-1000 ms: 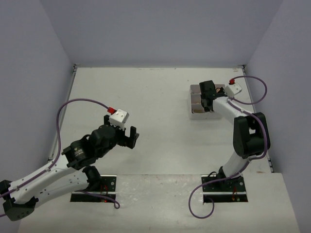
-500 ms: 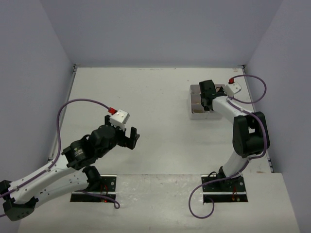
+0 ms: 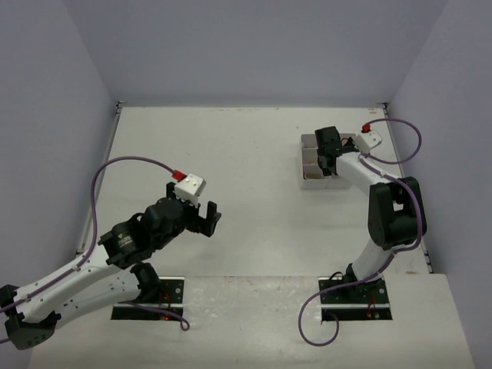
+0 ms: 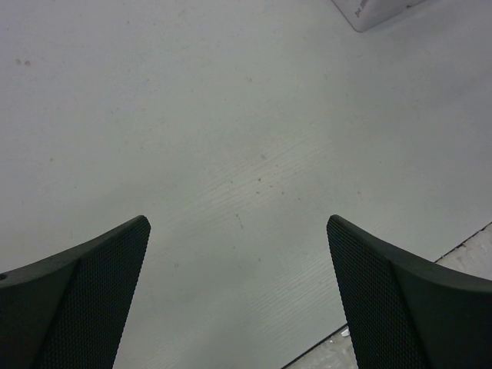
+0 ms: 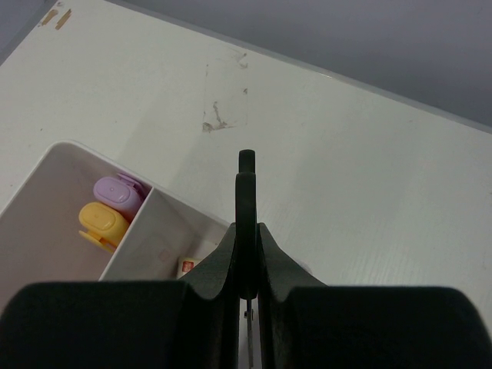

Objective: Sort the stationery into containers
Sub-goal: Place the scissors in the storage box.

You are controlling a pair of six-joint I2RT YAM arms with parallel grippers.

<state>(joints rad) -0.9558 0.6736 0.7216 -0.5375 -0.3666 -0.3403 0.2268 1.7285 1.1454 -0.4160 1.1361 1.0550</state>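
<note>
My right gripper (image 5: 246, 234) is shut on the black-handled scissors (image 5: 246, 188). The handle sticks up between the fingers and a thin blade shows below them. It hangs over the white organiser box (image 5: 58, 184). One compartment holds a lilac highlighter (image 5: 117, 192) and an orange-yellow highlighter (image 5: 101, 223). The compartment beside it holds a small white eraser (image 5: 188, 266). From above, the right gripper (image 3: 328, 154) covers much of the box (image 3: 310, 171) at the far right. My left gripper (image 3: 201, 218) stands open and empty over bare table (image 4: 246, 138).
A corner of the organiser box (image 4: 377, 9) shows at the top of the left wrist view. The table's near edge (image 4: 461, 242) runs at the lower right there. Purple cables loop from both arms, one (image 3: 406, 138) beside the box.
</note>
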